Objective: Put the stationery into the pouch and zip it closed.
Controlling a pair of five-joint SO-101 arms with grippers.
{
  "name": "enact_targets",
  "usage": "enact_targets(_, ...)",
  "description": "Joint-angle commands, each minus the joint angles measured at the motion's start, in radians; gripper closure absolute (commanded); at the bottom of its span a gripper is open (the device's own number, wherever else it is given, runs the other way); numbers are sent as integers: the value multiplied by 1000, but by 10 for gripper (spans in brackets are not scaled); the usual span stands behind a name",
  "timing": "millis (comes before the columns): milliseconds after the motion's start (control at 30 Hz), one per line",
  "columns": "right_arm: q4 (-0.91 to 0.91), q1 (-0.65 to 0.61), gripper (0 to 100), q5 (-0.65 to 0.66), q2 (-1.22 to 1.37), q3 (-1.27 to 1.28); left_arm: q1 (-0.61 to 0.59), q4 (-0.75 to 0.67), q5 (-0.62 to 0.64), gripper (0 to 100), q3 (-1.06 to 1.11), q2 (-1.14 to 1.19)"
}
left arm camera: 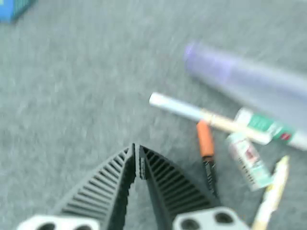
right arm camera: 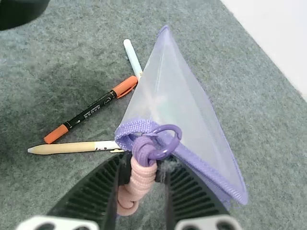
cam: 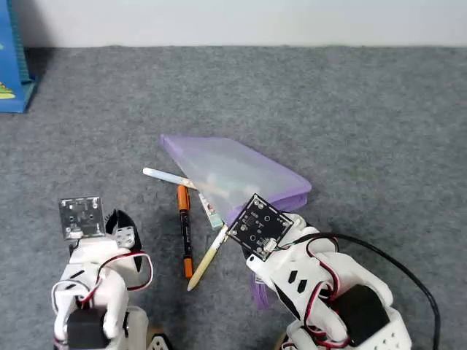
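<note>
A translucent purple pouch [cam: 237, 175] lies mid-table with one end raised. My right gripper [right arm camera: 141, 165] is shut on the pink coiled pull [right arm camera: 138, 182] that hangs from the pouch's purple zipper ring [right arm camera: 164, 143], and holds that corner [right arm camera: 139, 129] up. Beside the pouch lie a white pen [cam: 166, 176], an orange-capped black marker [cam: 185, 232], a beige pen [cam: 207, 257] and a small white-green tube [cam: 211, 210]. My left gripper [left arm camera: 137, 155] is shut and holds nothing; it hovers over the carpet short of the marker [left arm camera: 206, 141] and the white pen [left arm camera: 189, 110].
Grey carpet covers the table. A blue box [cam: 13, 65] stands at the far left edge and a white wall runs along the back. A black cable [cam: 387, 262] trails from the right arm [cam: 328, 299].
</note>
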Motion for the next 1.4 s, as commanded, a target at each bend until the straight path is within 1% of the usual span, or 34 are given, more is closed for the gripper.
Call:
enact_targets(0, 1, 5, 991, 2, -13, -49, 83, 35, 41, 954, -96, -14)
enact_targets(67, -16, 1, 991, 2, -13, -49, 132, 35, 55, 894, -96, -14)
enact_targets(167, -28, -24, 991, -29, -13, -51, 204, 35, 110, 780, -96, -14)
enact_targets(267, -28, -77, 991, -55, -13, -51, 302, 35, 138, 709, -94, -12)
enact_targets(400, -30, -140, 991, -83, -13, -51, 416, 14, 153, 706, -94, -12)
enact_targets(567, -48, -151, 991, -83, -10, -51, 497, 5, 158, 706, -94, -12)
enact_targets(767, -48, -151, 991, -80, -5, -46, 508, 15, 158, 706, -114, -14)
enact_targets(967, -50, -147, 991, -74, -12, -29, 511, 104, 158, 706, -245, -14)
enact_targets(1067, -50, -147, 991, -74, -13, -31, 512, 109, 157, 706, -240, -11)
enact_targets(1200, -50, -147, 991, -74, -13, -32, 560, 104, 155, 706, -203, -11)
enact_targets(1367, -48, -151, 991, -74, -13, -34, 572, 54, 152, 706, -134, -11)
